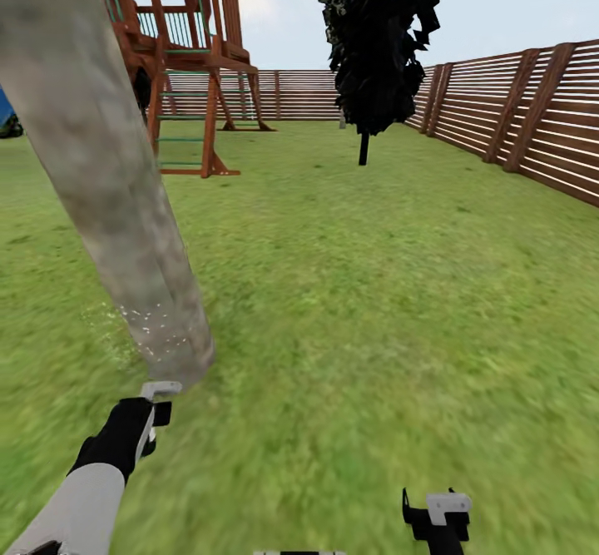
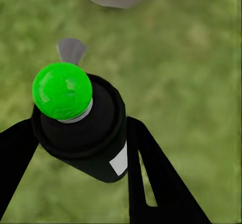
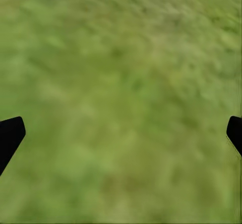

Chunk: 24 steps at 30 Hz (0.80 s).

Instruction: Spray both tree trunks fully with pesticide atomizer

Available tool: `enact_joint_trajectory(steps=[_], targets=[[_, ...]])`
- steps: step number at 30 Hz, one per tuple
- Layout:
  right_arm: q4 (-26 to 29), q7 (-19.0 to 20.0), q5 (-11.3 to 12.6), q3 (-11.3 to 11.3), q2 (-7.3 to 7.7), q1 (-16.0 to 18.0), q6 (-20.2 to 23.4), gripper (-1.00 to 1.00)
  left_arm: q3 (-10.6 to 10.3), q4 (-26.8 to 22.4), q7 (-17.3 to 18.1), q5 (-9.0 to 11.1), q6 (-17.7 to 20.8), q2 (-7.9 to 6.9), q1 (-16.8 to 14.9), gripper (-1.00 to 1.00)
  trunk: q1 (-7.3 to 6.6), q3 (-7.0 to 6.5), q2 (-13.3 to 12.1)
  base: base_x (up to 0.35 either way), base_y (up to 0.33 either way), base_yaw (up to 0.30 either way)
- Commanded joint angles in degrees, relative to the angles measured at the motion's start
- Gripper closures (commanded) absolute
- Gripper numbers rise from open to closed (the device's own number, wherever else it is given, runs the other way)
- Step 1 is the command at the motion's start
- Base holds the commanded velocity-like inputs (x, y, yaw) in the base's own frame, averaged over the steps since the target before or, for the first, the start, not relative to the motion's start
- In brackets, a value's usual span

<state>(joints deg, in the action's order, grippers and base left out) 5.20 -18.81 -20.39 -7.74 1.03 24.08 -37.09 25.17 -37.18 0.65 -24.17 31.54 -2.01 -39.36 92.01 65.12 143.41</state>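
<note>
Ahead of you the lawn runs open and unobstructed to the slatted wooden fence, which closes the right side and the far end. A wooden play tower stands at the far left, and a dark-foliaged tree stands well back near the fence corner. The near tree trunk rises steeply at your left, leaning across the head view, with its base meeting the grass just ahead of your left gripper. Fine white specks of pesticide dot the lowest part of that trunk and the grass beside it; the trunk higher up looks bare. Your left gripper is closed around the pesticide atomizer, a black bottle with a green cap, its dark fingers pressed to both sides and the grey nozzle facing the trunk base. Your right gripper hangs low over bare grass, fingers spread wide apart, holding nothing.
</note>
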Motion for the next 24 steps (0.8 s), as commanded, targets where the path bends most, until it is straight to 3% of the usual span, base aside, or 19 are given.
enact_joint_trajectory(steps=[1,4,6,9,10,18,21,24], targets=[[-0.01,0.0,-0.02,0.01,0.01,0.0,0.0,-1.0,0.07,0.23,-0.04,-0.2,-0.27,-0.01,-0.01,1.0,0.0,0.0,0.0,0.232,-0.184,0.006],[-0.02,0.0,-0.06,0.01,0.03,0.0,0.0,-1.0,0.18,1.31,-5.35,-0.06,-1.78,-0.06,0.03,1.0,0.0,0.0,0.0,0.239,-0.176,0.001],[-0.01,0.0,-0.02,0.01,0.03,0.0,0.0,-1.0,0.89,5.57,-6.42,-0.07,-7.41,-0.46,0.07,1.0,0.0,0.0,0.0,0.265,-0.155,0.0],[-0.01,0.0,-0.01,0.01,-0.04,0.0,0.0,-1.0,6.87,8.17,-6.37,-0.2,-10.66,-1.0,0.07,1.0,0.0,0.0,0.0,0.23,-0.177,0.012],[-0.01,0.0,-0.01,0.01,-0.02,0.0,0.0,-1.0,7.21,8.23,-6.47,-0.18,-10.85,-0.92,0.07,1.0,0.0,0.0,0.0,0.055,-0.253,0.161],[-0.01,0.0,-0.01,0.0,-0.02,0.0,0.0,-1.0,7.1,8.77,-5.68,-0.13,-10.96,-0.18,0.08,1.0,0.0,0.0,0.0,-0.054,-0.092,0.268],[-0.01,0.0,-0.01,0.0,-0.01,0.0,0.0,-1.0,7.04,8.87,-0.97,-0.17,-11.03,0.04,0.08,1.0,0.0,0.0,0.0,0.105,-0.094,0.277],[-0.01,0.0,-0.01,0.0,-0.01,0.0,0.0,-1.0,7.0,8.76,1.07,-0.25,-11.14,0.06,0.08,1.0,0.0,0.0,0.0,0.179,-0.19,0.277]])
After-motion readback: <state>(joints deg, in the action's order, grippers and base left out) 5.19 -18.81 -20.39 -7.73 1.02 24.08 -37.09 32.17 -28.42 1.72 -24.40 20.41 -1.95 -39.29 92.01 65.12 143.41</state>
